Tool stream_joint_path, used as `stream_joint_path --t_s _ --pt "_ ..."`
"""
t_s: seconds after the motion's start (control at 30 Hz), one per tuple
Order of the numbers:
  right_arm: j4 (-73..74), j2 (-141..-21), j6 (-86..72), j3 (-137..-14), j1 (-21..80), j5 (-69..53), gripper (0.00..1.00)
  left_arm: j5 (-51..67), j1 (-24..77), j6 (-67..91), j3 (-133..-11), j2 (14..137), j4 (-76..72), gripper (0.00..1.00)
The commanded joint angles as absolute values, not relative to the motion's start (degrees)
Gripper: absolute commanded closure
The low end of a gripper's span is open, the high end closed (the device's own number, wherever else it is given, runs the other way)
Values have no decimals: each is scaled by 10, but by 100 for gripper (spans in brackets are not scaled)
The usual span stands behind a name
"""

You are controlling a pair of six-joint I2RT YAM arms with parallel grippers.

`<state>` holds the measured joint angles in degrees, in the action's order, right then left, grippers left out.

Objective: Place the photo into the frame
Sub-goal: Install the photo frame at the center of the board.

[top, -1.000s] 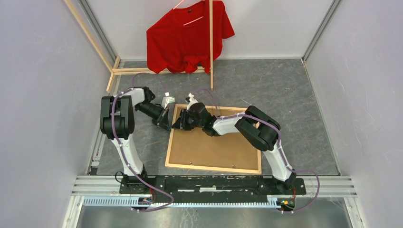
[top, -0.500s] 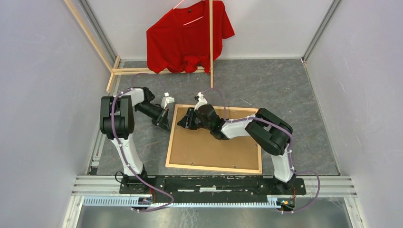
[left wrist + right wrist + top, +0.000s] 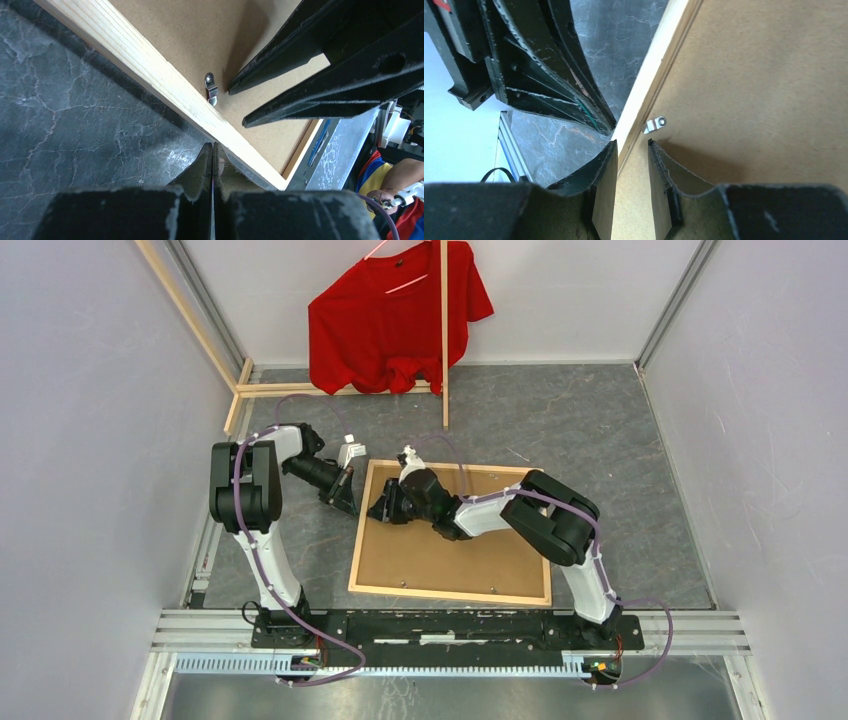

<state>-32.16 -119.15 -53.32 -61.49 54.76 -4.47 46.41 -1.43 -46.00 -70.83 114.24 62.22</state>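
Note:
The frame (image 3: 356, 540) lies face down on the grey table, its light wood rim around a brown backing board (image 3: 450, 555). The photo is hidden. My left gripper (image 3: 350, 508) is shut, its tips (image 3: 213, 146) against the outer side of the frame's left strip (image 3: 150, 70). My right gripper (image 3: 378, 512) is open over that same strip (image 3: 659, 65) from the inside, with nothing between its fingers (image 3: 631, 143). A small metal clip (image 3: 655, 124) sits on the backing just ahead of it and also shows as the clip (image 3: 211, 90) in the left wrist view.
A red T-shirt (image 3: 395, 315) hangs at the back wall. Loose wooden slats stand upright (image 3: 445, 330) and lie along the back left (image 3: 330, 390). Side walls close in the table; an aluminium rail (image 3: 450, 625) runs along the near edge.
My right gripper shifted right along the frame's far-left corner, then came back nearer and left, its jaws slightly wider. The left arm has barely moved.

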Motion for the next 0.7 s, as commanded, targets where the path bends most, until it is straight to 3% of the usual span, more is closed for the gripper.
stream_joint_path --t_s 0.0,0.67 --pt "-313 -1207 -532 -650 554 -31 65 476 -16 -493 -708 1144 618 98" --pt "-289 -1236 -518 -692 559 1 65 480 -17 -507 -704 1147 623 98"
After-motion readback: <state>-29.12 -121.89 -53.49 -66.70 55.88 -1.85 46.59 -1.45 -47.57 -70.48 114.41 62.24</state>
